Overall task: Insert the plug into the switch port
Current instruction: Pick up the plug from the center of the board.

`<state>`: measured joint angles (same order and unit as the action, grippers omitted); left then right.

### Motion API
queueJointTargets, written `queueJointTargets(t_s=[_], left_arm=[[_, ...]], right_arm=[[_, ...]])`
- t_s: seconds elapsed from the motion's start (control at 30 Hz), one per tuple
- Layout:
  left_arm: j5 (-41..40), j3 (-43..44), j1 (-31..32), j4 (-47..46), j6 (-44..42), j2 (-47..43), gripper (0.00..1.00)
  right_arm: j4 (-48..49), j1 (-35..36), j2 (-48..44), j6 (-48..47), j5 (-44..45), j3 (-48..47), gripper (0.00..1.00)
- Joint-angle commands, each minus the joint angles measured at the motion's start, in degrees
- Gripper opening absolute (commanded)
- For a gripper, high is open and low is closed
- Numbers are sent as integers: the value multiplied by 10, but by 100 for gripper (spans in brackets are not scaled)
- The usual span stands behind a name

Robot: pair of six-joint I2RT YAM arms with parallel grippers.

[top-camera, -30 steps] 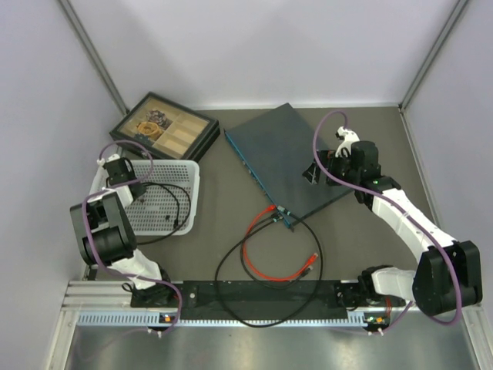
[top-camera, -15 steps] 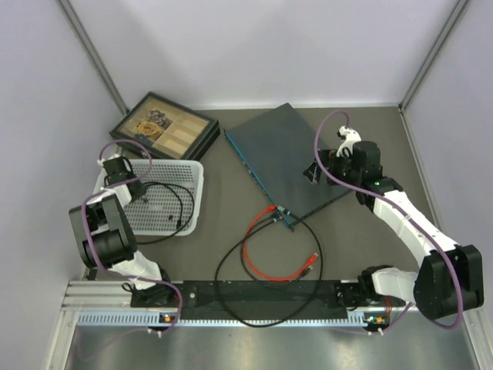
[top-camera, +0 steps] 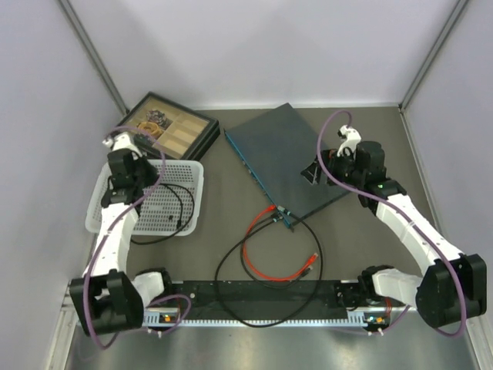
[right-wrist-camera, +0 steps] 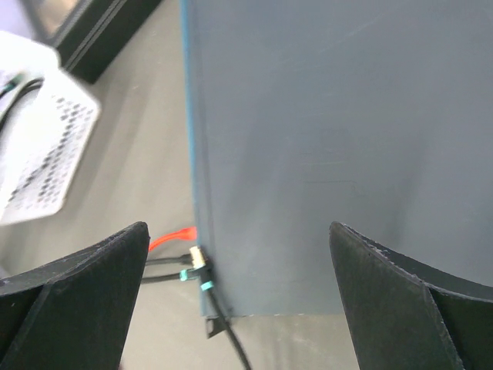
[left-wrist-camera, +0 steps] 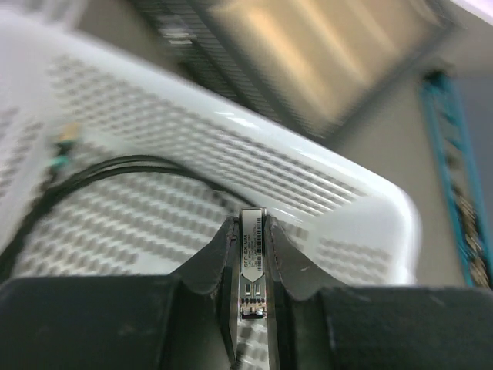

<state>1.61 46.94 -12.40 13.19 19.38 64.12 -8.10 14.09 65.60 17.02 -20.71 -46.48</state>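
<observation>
From above, the fingers of the left gripper point(left-wrist-camera: 250, 225) are hidden under their own wrist, which hangs over the white basket point(top-camera: 160, 203) to the left of the switch point(top-camera: 289, 158). The left wrist view is smeared. The basket's rim and the black tray point(left-wrist-camera: 362, 54) beyond it are soft, and the switch shows only as a strip of teal edge at the right border, its sockets a blur. The right wrist view cuts the switch off at the top and right borders, so we see only its flat top and the near end of the teal edge.

The plug point(left-wrist-camera: 251, 258), a small metal module, is pinched between the left gripper's pads, its tip just past the fingertips. It points toward the basket's far rim, and the switch's teal edge lies off to the right, well apart from it. The right gripper point(right-wrist-camera: 239, 231) hovers over the switch's top well in from that edge, its fingers spread wide with nothing between them. At the switch's near corner a red cable point(top-camera: 254, 266) and a black cable point(top-camera: 223, 270) run into the sockets (one connector there wears a teal band).

The plug carries a pale label point(left-wrist-camera: 252, 247) with rows of print, too fine and blurred for us to read.
</observation>
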Motion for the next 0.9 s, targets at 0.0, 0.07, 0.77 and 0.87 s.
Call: queueJointTargets(t_s=[0.0, 0.07, 0.77, 0.87], left_arm=[[69, -1, 87, 3, -49, -51, 0], [81, -2, 152, 2, -68, -63, 0], [107, -8, 568, -114, -247, -10, 0], [108, -7, 594, -128, -274, 5, 0]], right_arm=[[28, 12, -13, 8, -72, -13, 99], [21, 23, -3, 14, -103, -22, 99], [232, 96, 66, 252, -238, 16, 87], [272, 96, 76, 295, -255, 29, 79]])
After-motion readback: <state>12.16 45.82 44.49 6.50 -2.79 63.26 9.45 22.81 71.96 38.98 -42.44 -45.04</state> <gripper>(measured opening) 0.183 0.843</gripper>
